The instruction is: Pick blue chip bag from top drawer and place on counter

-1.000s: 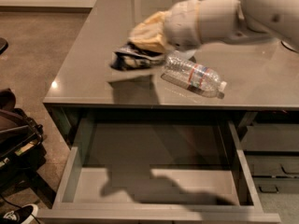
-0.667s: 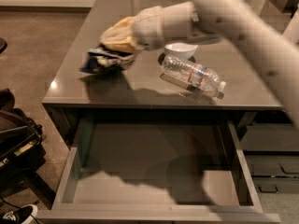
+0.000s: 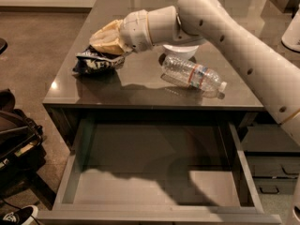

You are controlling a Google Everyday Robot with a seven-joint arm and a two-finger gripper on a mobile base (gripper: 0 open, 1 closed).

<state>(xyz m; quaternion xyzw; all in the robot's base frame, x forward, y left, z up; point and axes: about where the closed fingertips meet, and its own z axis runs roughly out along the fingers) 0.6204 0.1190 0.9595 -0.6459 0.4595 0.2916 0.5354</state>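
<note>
Placing step, by the look of it. The hand (image 3: pixel 108 40) hovers over the table (image 3: pixel 140 86); the bag (image 3: pixel 96 62) sits just beneath it, touching. Grip: cannot tell. Next: release if held, lift clear. The drawer (image 3: pixel 154 149) lies open, well below.

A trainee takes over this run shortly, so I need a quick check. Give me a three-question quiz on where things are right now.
1. True or false: the blue chip bag lies in the top drawer.
2. Where is the gripper? A: inside the top drawer. B: at the blue chip bag, on the left part of the counter. C: down by the floor.
3. Fill in: the clear water bottle lies on its ___ on the counter.

Key: 1 false, it is on the counter. 2 B. 3 side.
</note>
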